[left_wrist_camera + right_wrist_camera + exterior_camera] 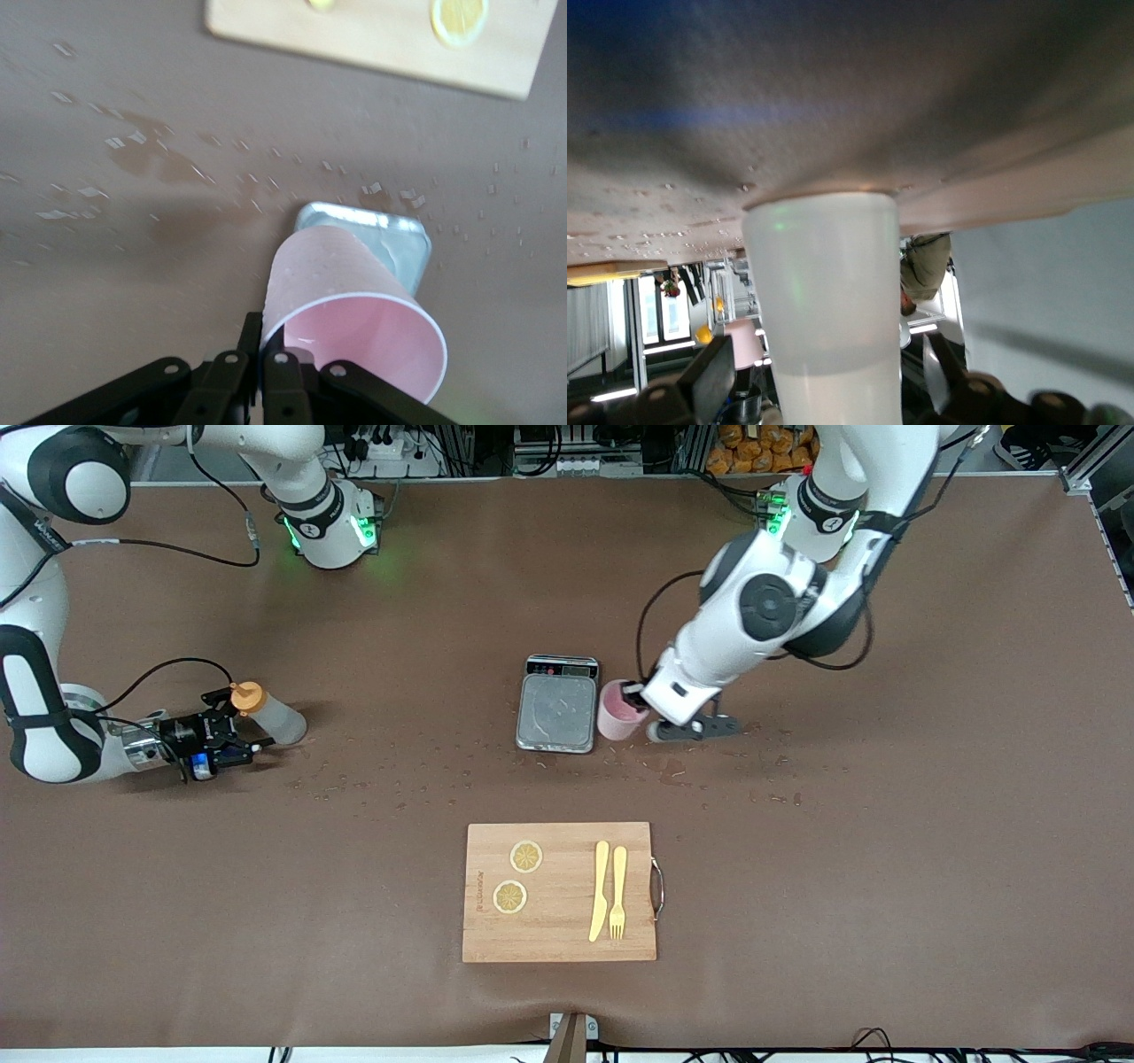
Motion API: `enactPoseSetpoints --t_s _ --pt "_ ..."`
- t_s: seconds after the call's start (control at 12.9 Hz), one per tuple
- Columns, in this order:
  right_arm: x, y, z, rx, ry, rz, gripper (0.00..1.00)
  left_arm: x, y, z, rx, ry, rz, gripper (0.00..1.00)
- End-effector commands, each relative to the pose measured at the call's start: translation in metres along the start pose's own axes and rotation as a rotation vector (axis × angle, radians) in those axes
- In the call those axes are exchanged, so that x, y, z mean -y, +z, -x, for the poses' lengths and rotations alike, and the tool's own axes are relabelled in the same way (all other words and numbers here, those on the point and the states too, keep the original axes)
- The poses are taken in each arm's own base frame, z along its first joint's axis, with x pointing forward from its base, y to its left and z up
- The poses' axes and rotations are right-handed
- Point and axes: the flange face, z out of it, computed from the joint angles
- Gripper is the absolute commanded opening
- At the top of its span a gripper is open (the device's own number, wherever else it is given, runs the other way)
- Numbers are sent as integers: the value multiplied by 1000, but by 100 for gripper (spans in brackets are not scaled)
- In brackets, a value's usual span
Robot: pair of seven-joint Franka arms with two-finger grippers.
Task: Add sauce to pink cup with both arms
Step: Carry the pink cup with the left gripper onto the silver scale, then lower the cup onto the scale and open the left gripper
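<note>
The left gripper (640, 701) is clamped on the rim of the small pale-pink plastic tumbler, the pink cup (617, 710), with one finger (282, 382) inside the lip and the other outside. The cup is held in the air near the grey square scale tray (556, 713), on the side toward the left arm's end of the table, and in the left wrist view it looks tipped rather than fully upright.

The right gripper (232, 737) is low at the right arm's end of the table, its fingers standing apart around the small translucent whitish-grey squeeze bottle with the orange nozzle cap, the sauce (268, 716). In the right wrist view the bottle's body fills the gap between the two fingers (709, 381). I judge the grip not yet made.

Risks from here, as I read them: the rim pinch on the cup is thin and off to one side, so any sideways pull could tip it further or knock it against the tray. The bottle is soft; closing too hard may squirt sauce early, too lightly and it may slip on the lift. The brown table (886, 868) below the cup is speckled with wet patches, so a sliding cup is plausible once it is set down. The wooden cutting board (560, 892), well apart from both grippers, should not interfere.
</note>
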Motion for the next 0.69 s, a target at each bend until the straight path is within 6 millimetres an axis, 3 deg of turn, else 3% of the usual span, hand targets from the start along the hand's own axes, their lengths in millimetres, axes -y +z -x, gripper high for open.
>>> enactPoseSetpoints --t_s 0.0,0.15,0.23,0.31,0.46,0.62 --pt "2 13 3 17 -5 -5 84 -36 23 9 -12 37 -42 0" --pt "8 14 13 5 -8 8 81 -69 45 26 3 37 -41 0" --pt "8 14 13 6 -9 6 72 -80 50 25 -14 9 -47 0" --pt "9 14 14 6 -9 8 57 -88 58 22 -32 -67 -58 0" --pt "9 11 18 3 -14 7 33 -94 78 20 -61 -126 -96 0" --pt "11 8 23 3 -20 10 24 -98 94 27 -41 -141 -104 0"
